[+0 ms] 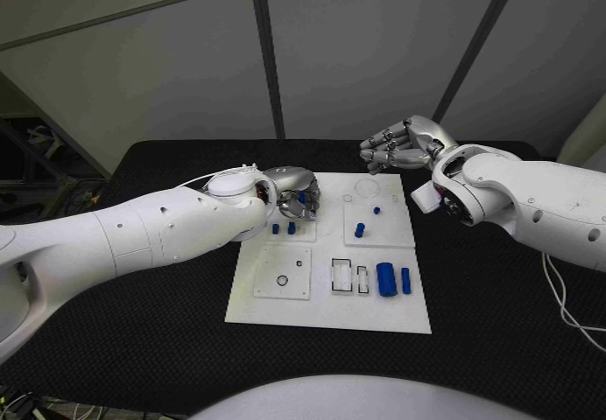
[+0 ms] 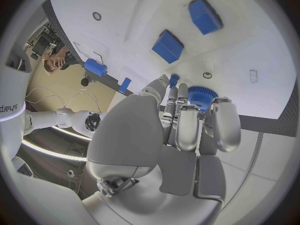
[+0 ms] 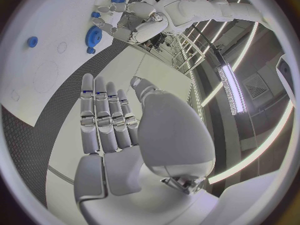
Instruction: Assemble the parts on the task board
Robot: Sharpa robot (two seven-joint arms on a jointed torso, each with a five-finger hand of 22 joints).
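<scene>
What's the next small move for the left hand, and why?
Probably close the fingers on the blue gear. The left hand is already low over the far-left part of the white board, and in its wrist view the gear sits right at the fingertips, not clearly gripped. The right hand hangs beyond the board holding nothing.

A black table (image 1: 151, 350) carries the white task board (image 1: 322, 311), which lies flat at its centre, just below the left hand (image 1: 293, 194) and near the right hand (image 1: 398, 144). A thin white cable (image 1: 568, 306) trails across the dark surface beneath the right arm.
</scene>
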